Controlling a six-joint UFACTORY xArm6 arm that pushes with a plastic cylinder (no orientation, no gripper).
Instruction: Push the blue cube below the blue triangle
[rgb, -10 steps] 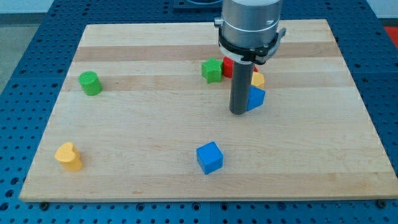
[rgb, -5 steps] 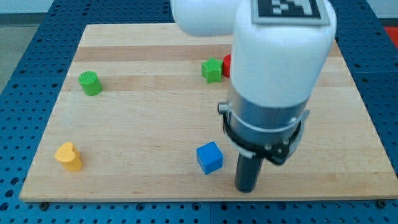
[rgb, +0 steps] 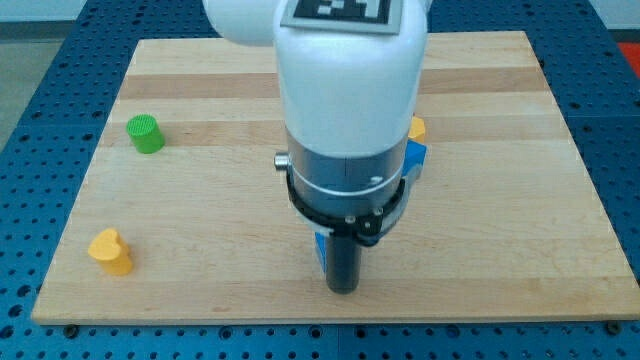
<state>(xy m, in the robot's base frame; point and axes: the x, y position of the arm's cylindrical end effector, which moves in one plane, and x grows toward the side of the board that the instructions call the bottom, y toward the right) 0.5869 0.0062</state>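
My tip (rgb: 343, 288) is down on the board near the view's bottom edge. The blue cube (rgb: 320, 250) is almost wholly hidden behind the rod; only a sliver shows at the rod's left side. Whether the tip touches it I cannot tell. The blue triangle (rgb: 415, 158) shows partly at the right of the arm's body, up and to the right of the tip.
A green cylinder (rgb: 145, 133) stands at the view's left. A yellow block (rgb: 110, 251) sits at the lower left. Part of another yellow block (rgb: 416, 127) shows just above the blue triangle. The arm's white body (rgb: 345, 90) hides the board's middle.
The arm has swept from the blue triangle down to the board's bottom, then left. The tip is now in front of the blue cube, and the green and red blocks are hidden.
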